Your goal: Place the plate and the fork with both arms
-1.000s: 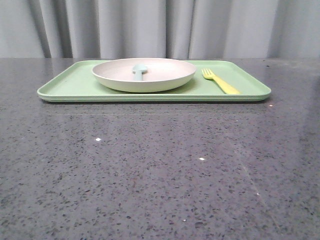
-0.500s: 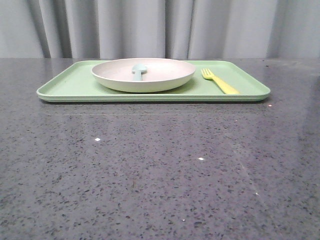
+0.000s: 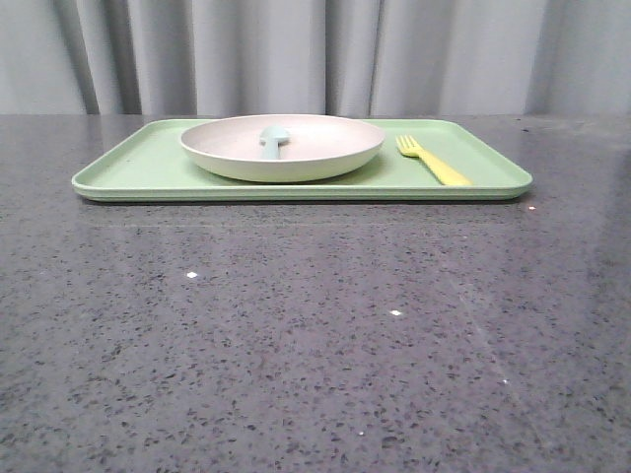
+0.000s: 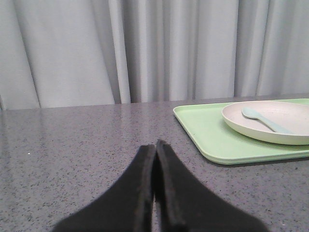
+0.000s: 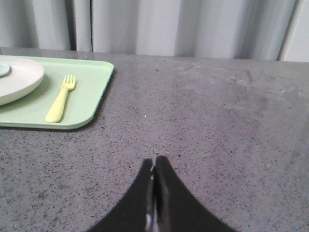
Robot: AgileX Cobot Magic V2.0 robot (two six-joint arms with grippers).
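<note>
Sitting on the green tray [image 3: 148, 168]: plate [image 3: 296, 158] holding a spoon [image 3: 273, 141], fork [image 3: 434, 162] beside it. Left end effector [image 4: 155, 150] and right end effector [image 5: 154, 166] clenched, empty, above the table [image 3: 315, 325].

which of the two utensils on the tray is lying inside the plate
The pale blue-green spoon lies in the plate; the yellow fork lies directly on the tray beside it.

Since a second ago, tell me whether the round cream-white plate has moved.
No. The round cream-white plate sits at the same spot on the light-green tray; both shift by the same hair against the frame, which looks like camera jitter.
</note>
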